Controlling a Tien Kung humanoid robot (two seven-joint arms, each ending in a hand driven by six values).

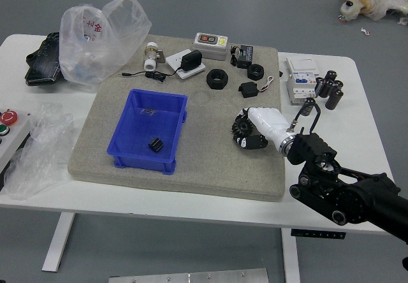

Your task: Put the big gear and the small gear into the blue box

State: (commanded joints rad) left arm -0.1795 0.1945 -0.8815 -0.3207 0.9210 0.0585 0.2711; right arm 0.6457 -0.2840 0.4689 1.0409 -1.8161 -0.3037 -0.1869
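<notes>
My right hand (246,131) reaches in from the right, its thumb and fingers curled around a black gear (241,127) on the grey mat, right of the blue box. The gear's right side is hidden by the hand. The blue box (141,153) stands on the left half of the mat, and a small dark ribbed piece (155,144), perhaps the small gear, lies inside it near its front. The left hand is out of view.
Behind the gear lie two black rings (217,79), a black adapter (248,90) and a white power supply (210,46). White boxes (301,79) stand at the right. Plastic bags (95,41) and a red-button control box (13,130) are at the left.
</notes>
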